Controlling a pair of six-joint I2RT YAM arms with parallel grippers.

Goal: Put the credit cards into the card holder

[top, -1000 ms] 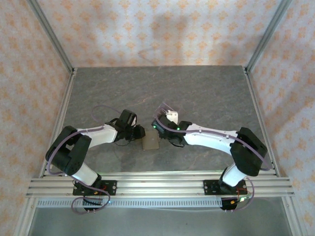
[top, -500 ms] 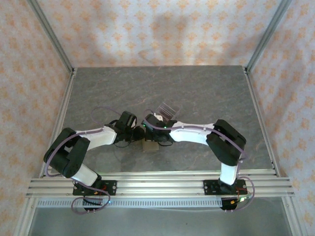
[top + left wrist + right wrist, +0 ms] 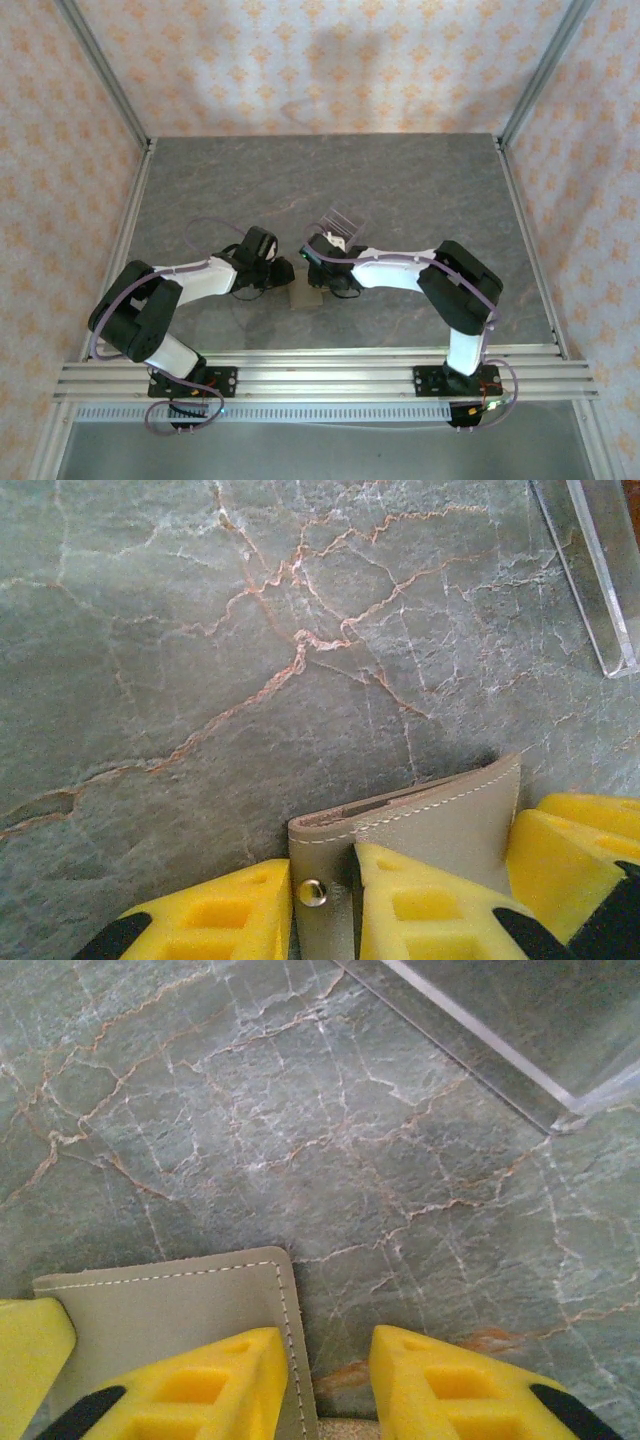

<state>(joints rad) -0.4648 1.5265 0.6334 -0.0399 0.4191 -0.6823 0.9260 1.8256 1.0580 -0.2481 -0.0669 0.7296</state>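
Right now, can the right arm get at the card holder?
Probably yes. The right gripper hangs right at the card holder, one finger over a corner, jaws open over the table beside its edge. The left gripper grips the other side, so nothing seems to block this edge.

Clear plastic stand (image 3: 341,221), grey marbled table (image 3: 420,175)

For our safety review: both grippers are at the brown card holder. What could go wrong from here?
1. The left gripper pinches the card holder by its snap-side edge alone, so it could slip or twist free.
2. The right gripper, jaws open, overlaps the holder's edge close beside the left one; they might collide.
3. The clear stand lies nearby and could be knocked.
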